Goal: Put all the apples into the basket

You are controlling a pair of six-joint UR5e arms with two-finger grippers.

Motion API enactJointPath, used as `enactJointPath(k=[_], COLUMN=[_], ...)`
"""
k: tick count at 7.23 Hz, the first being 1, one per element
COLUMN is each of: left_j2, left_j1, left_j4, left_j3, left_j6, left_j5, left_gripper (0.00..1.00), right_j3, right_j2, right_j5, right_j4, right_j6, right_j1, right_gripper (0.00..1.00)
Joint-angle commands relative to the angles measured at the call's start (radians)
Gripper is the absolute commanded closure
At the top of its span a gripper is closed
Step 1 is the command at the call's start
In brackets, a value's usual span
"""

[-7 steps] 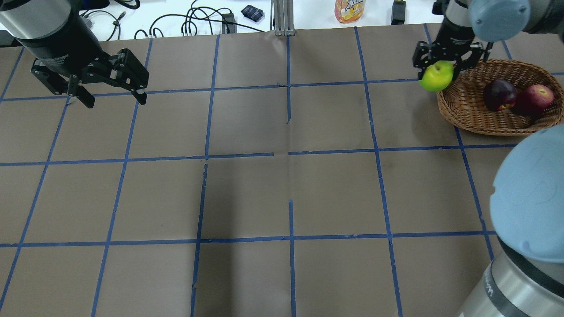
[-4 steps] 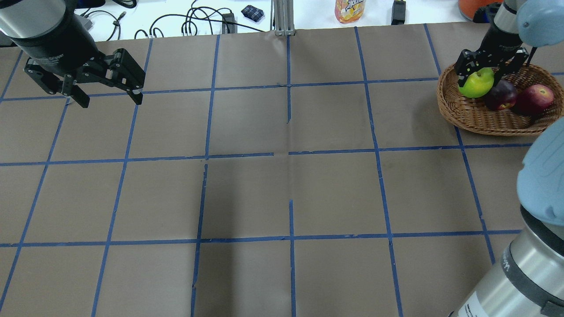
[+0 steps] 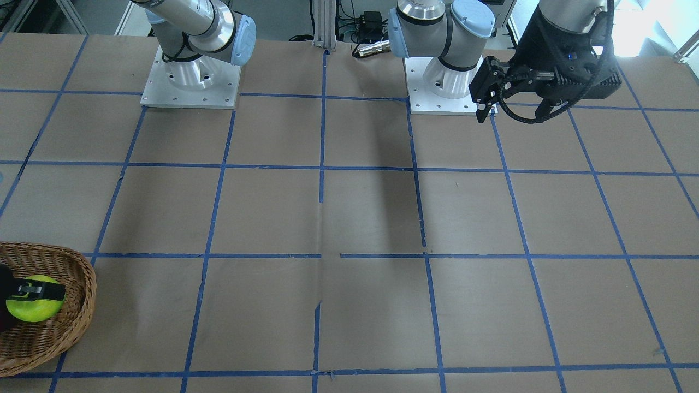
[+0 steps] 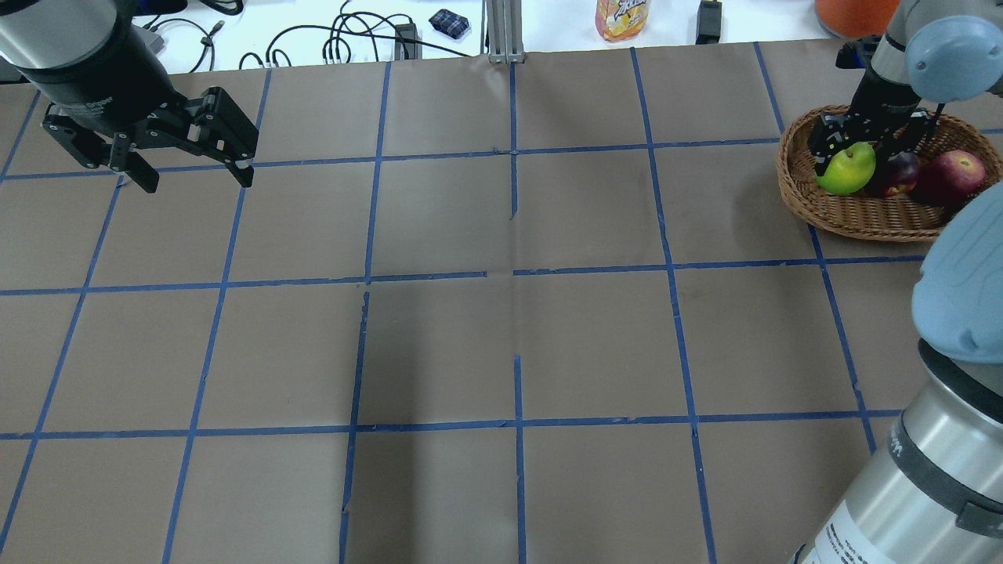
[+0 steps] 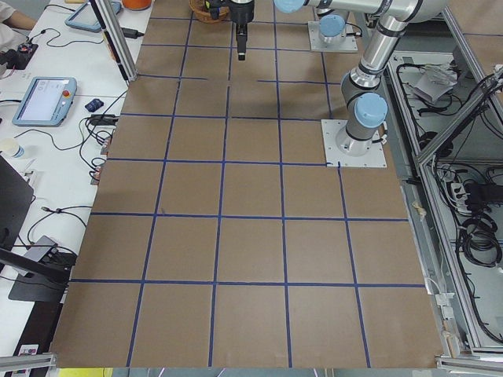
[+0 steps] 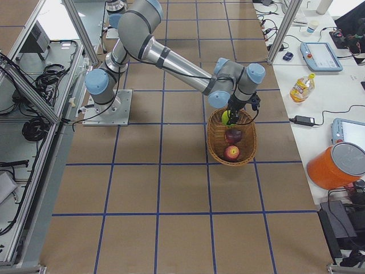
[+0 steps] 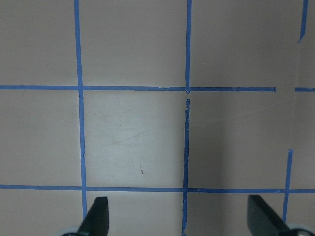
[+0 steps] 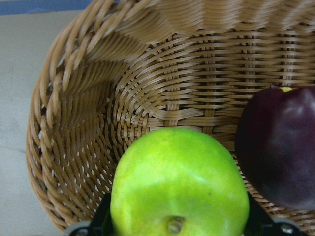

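Note:
The wicker basket (image 4: 862, 218) sits at the table's far right. My right gripper (image 4: 859, 150) reaches down into it, shut on the lime green apple (image 4: 846, 168). That apple hangs low over the basket's left end, close beside the dark maroon apple (image 4: 903, 174). Further right in the basket lies the red apple (image 4: 953, 174). The right wrist view shows the green apple (image 8: 179, 184) between the fingers, the maroon apple (image 8: 280, 147) and the woven wall (image 8: 93, 123). Far to the left, my left gripper (image 4: 196, 178) hovers open, holding nothing, over bare paper (image 7: 133, 137).
Brown paper with a blue tape grid (image 4: 513, 270) covers the table. Beyond the far edge lie cables (image 4: 345, 43), a bottle with a yellow cap and an orange container (image 4: 850, 16). The arm bases (image 3: 188, 82) stand on the robot's side.
My right gripper carried the green apple rightward from outside the basket's left rim into the basket and lowered it next to the maroon apple. The left gripper barely shifted.

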Motion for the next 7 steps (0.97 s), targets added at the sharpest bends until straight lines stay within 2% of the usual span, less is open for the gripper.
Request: enactJointPath(k=[1,3,4,5,7], left_j2=[-0.001,-0.002,-0.002,-0.008,-0.005], left_j1=[0.0,0.0,0.0,0.0,0.0], left_j4=[-0.005,-0.005,-0.005,-0.003,-0.003], left_j3=[0.001,0.001,0.001,0.001,0.001], left_j6=[0.0,0.0,0.0,-0.002,-0.002], left_j5=[0.001,0.001,0.001,-0.002,-0.001], left_gripper=[0.0,0.0,0.0,0.0,0.0], right_j3=[0.004,-0.011,-0.002,-0.007,-0.004], right_j2=[0.01,-0.023,-0.089,-0.147,-0.332], right_j5=[-0.003,0.003,0.014,0.038,0.075], right_j4=[0.011,0.023,0.05,0.131,0.309], right_j6=[0.002,0.0,0.005,0.011,0.04], right_j1=[0.0,0.001,0.009,0.018,0.064], right_gripper=[0.0,0.0,0.0,0.0,0.0])
